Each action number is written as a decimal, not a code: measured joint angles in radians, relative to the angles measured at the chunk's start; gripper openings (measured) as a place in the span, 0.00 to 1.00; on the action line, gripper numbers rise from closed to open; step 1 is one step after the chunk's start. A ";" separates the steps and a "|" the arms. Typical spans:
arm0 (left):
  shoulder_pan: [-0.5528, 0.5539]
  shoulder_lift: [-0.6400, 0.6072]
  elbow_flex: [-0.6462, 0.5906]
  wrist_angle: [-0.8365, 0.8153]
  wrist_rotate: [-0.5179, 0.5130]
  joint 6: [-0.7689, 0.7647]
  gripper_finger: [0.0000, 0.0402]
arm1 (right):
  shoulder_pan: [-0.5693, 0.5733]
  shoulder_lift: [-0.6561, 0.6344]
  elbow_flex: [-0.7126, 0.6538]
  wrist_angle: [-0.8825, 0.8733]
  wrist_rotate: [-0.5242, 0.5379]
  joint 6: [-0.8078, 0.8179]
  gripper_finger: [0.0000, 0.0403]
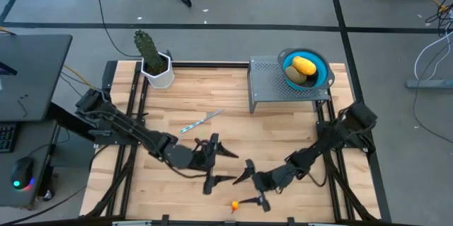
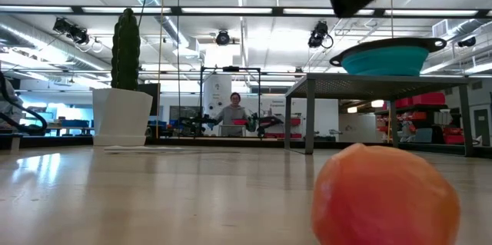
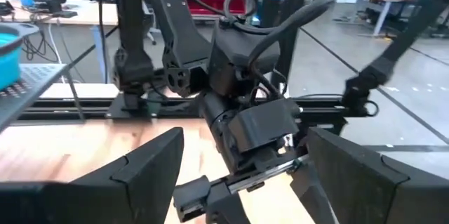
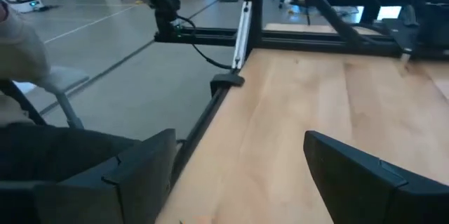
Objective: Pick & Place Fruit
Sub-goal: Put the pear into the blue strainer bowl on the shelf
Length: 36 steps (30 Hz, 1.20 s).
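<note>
A tiny orange fruit (image 1: 234, 205) lies on the wooden table near its near edge and looms close in the low view (image 2: 384, 195). The yellow oblong fruit (image 1: 304, 65) and an olive-green oval (image 1: 296, 76) rest in a blue bowl (image 1: 320, 61). My right gripper (image 1: 244, 189) hovers open just right of the orange fruit, its near fingertip close beside it. My left gripper (image 1: 232, 166) is open too, facing the right gripper from the left. The left wrist view looks between the open fingers (image 3: 245, 140) at the right arm. The right wrist view (image 4: 240, 138) shows bare table. The other fruits are out of view.
The bowl sits on a grey perforated stand (image 1: 272, 84) at the far right of the table, seen too in the low view (image 2: 384, 84). A silver-bladed knife (image 1: 202, 121) lies mid-table. A cactus in a white pot (image 1: 154, 61) stands far left. A person (image 2: 233, 114) is in the room beyond.
</note>
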 joint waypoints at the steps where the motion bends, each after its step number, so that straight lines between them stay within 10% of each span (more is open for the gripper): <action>1: -0.018 0.000 0.000 -0.003 -0.016 -0.006 0.77 | 0.007 0.022 0.030 -0.013 0.010 0.000 0.80; 19: -0.279 0.000 0.000 -0.048 -0.273 -0.064 0.77 | 0.121 0.286 0.294 -0.111 0.210 0.097 0.80; 36: -0.290 0.008 0.000 -0.051 -0.281 -0.084 0.77 | 0.126 0.325 0.293 -0.340 0.376 0.249 0.80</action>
